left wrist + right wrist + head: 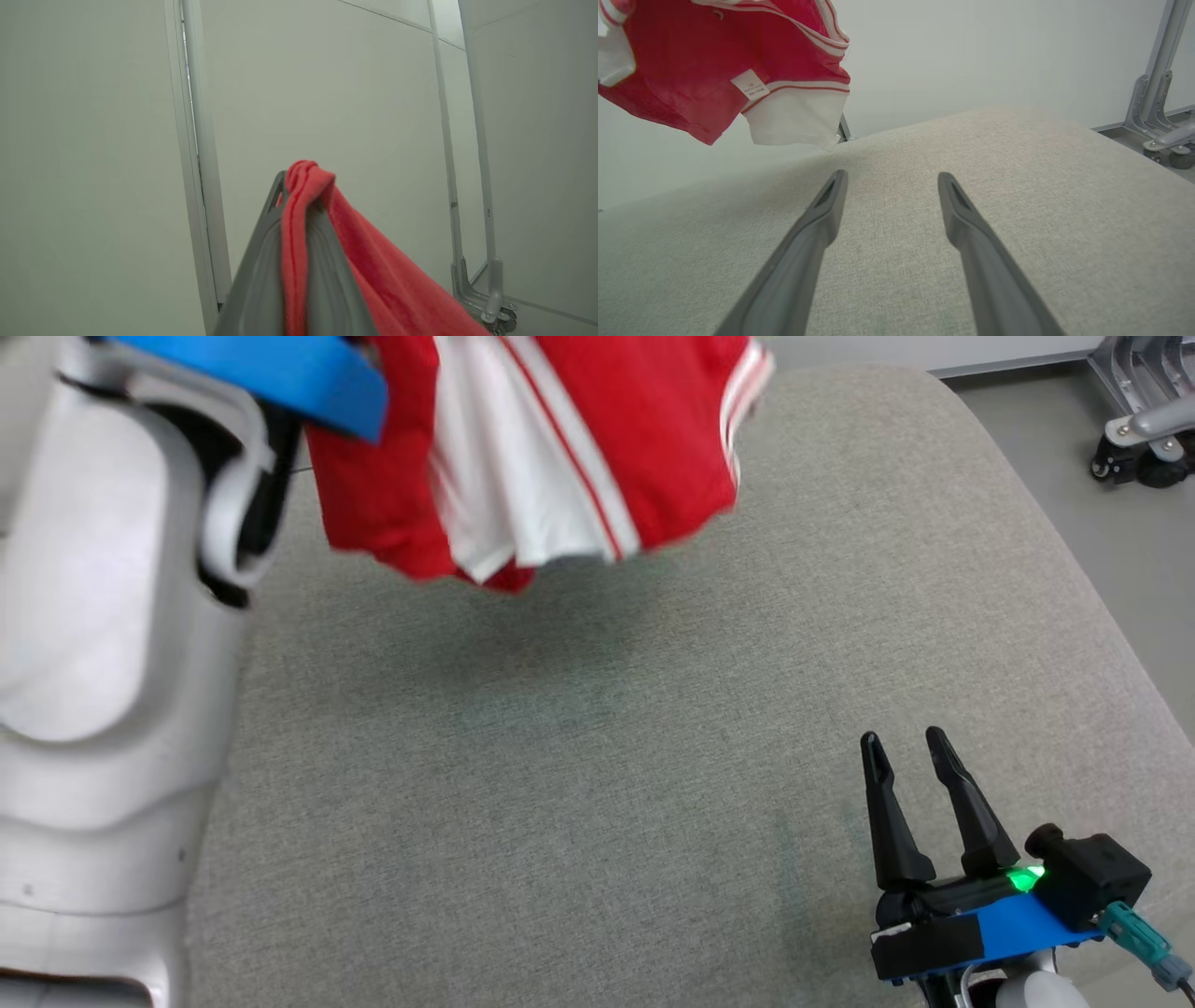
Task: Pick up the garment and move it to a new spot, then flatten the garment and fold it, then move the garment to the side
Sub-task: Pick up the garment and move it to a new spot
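Two sets of jaws are over a grey fabric-covered bench [607,756], whose rounded top spreads under and ahead of the right jaws and lies well below the left jaws. The left arm's pale forearm [93,616] rises along the near-left side of the head view, with a blue band [271,373] at its wrist.

The left jaws are clamped tight on a bunched fold of a red-and-white sports garment [579,429]. In the left wrist view the garment [373,280] is pinched between the two grey fingers [261,280], pokes out past their tips and drapes away to one side, with pale wall panels [327,93] beyond. It hangs from that grip clear of the bench, its white panel and stripes falling in pleats. Seen from the right jaws, the garment [691,60] is ahead, to the left and higher up, well apart.

The right jaws stand wide open and hold nothing, their dark fingers [892,821] low over the near-right part of the bench, tips pointing ahead across it. A wheeled metal frame [1144,429] stands on the floor beyond the bench, ahead and to the right of the right jaws. A small white label [750,84] shows on the garment's red cloth. A green light [1025,876] glows just behind the base of the right jaws.
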Controlling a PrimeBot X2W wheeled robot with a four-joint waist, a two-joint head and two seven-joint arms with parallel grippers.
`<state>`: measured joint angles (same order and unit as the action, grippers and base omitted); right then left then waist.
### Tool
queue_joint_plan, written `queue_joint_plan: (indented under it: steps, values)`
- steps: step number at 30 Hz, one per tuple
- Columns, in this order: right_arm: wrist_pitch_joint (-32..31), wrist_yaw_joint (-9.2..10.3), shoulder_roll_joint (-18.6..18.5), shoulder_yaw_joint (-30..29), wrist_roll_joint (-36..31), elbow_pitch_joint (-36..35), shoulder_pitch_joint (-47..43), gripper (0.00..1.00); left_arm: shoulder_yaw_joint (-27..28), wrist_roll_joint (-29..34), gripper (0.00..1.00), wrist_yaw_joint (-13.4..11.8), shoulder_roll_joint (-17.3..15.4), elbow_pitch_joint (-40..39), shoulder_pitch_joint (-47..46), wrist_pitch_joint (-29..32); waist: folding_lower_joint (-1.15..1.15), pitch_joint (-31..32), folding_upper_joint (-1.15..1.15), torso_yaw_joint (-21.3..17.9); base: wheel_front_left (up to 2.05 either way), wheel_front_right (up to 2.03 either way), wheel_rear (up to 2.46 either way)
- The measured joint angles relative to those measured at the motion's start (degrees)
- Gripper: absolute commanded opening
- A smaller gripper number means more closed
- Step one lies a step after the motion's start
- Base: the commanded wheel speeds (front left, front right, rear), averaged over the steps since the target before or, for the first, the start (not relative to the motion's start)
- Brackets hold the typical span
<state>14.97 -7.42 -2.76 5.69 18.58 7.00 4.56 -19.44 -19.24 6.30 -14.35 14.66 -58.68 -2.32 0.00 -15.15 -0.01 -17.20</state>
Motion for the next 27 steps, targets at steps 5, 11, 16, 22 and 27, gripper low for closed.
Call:
queue_joint_plan:
  steps: [5, 11, 16, 22, 27]
  values:
    - [0.04, 0.0, 0.0, -0.31, 0.14, 0.14, 0.82, 1.0, -4.02, -0.96, 0.0, 0.26, 2.08, 4.36, 8.4, -1.41, 0.01, -0.62, 0.01, 0.21, 0.0, 0.0, 0.0]
    - [0.07, 0.0, 0.0, -0.41, -0.34, 0.44, 1.08, 1.0, -7.94, -2.13, 0.0, 0.32, 4.78, 9.99, 18.85, -4.01, 0.01, -0.37, 0.01, 1.98, 0.0, 0.0, 0.0]
    - [0.08, 0.0, 0.0, -0.42, -1.05, 1.23, 1.02, 1.0, -12.09, -2.44, 0.0, 0.52, 6.53, 13.51, 24.49, -5.54, 0.0, 0.26, 0.01, 3.5, 0.0, 0.0, 0.0]
    - [0.07, 0.0, 0.02, 0.02, -1.24, 2.2, 0.96, 1.0, -16.51, -2.47, 0.95, 0.78, 7.54, 16.41, 28.52, -6.71, 0.0, 1.46, 0.01, 4.73, 0.0, 0.0, 0.0]
    - [0.08, 0.0, 0.02, -0.66, -1.45, 2.88, -0.08, 1.0, -17.14, -3.15, 1.0, 0.77, 8.71, 16.16, 30.06, -9.55, 0.0, 3.52, 0.01, 6.3, 0.0, 0.0, 0.0]
